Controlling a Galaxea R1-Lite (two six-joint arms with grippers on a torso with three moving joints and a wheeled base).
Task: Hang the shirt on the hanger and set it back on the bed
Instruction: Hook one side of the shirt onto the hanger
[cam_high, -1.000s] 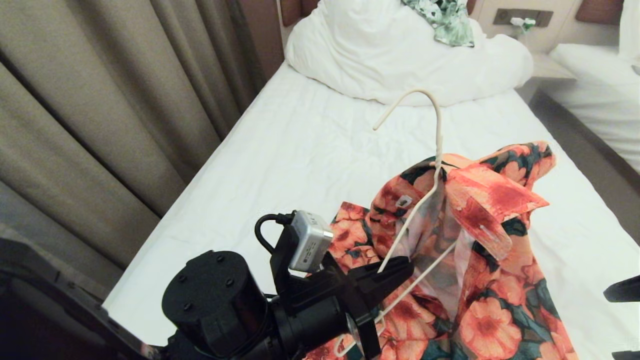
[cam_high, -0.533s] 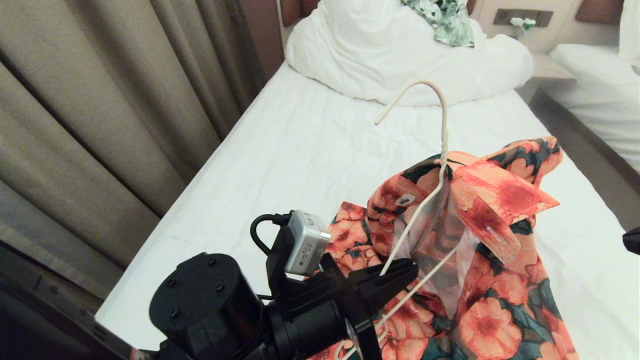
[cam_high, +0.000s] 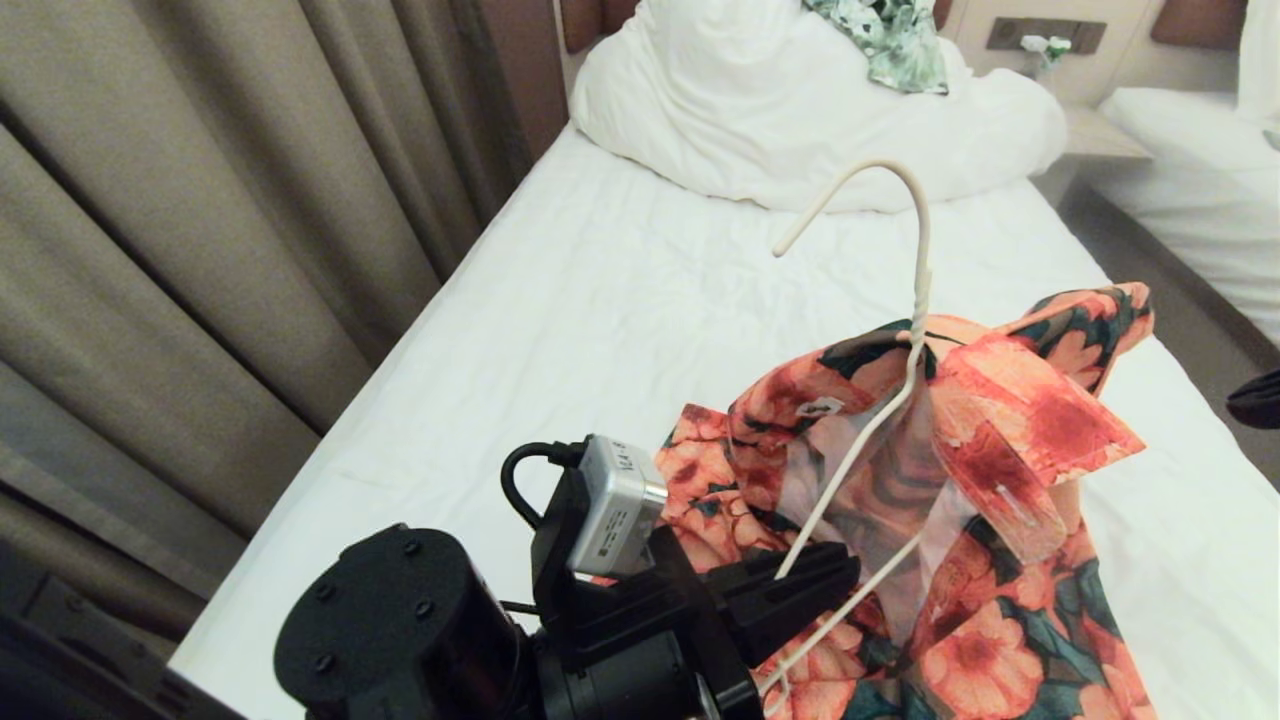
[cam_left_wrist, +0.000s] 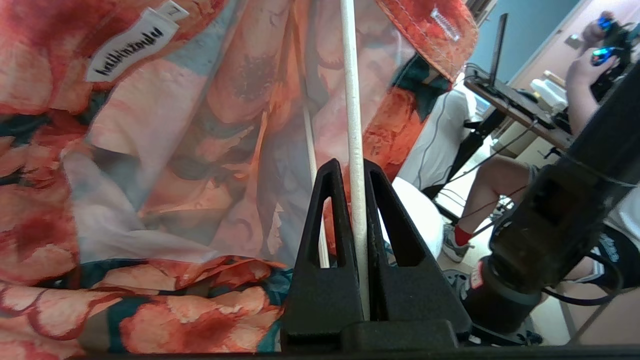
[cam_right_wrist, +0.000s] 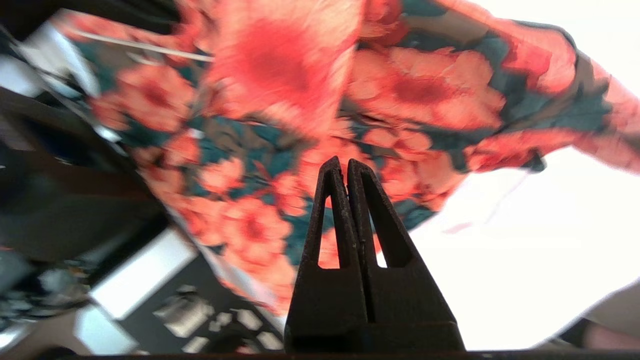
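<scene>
Left pincer (cam_left_wrist: 354, 172): pressed together on the thin cream-white wire hanger (cam_high: 905, 330), pinching one of its sloping arms; it sits low, over the near end of the bed.
Right pincer (cam_right_wrist: 346, 167): pressed together on nothing, its tips pointing at the floral cloth without touching it; in the head view only a dark tip shows off the bed's right edge.
Hanger: held up off the sheet, hook uppermost, its wire running from the left pincer up into the collar.
Shirt (cam_high: 960, 520): the short-sleeved one with orange-pink flowers on dark green hangs bunched around the hanger, collar at the neck of the hook, lower cloth trailing toward the bed's near right corner.
Done, as I judge it: one arm of the hanger threaded inside the shirt.
Left: getting the hanger's other arm into the shirt's other shoulder, then laying it on the single bed with the smooth white sheet (cam_high: 600, 300).
</scene>
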